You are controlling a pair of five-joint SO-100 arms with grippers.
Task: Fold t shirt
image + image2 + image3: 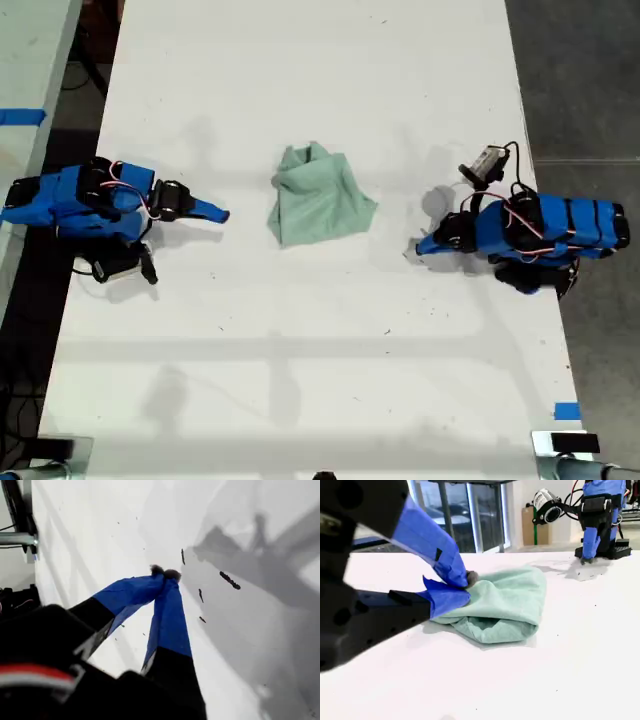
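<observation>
Mint-green t shirt [319,197], crumpled in bundle, near middle of white bench [300,380].

First tool [165,573]: tips pressed together, holding nothing, over bare bench at exterior view's right.

Second tool [465,582]: tips together, empty, at exterior view's left, apart from t shirt in exterior view.
</observation>
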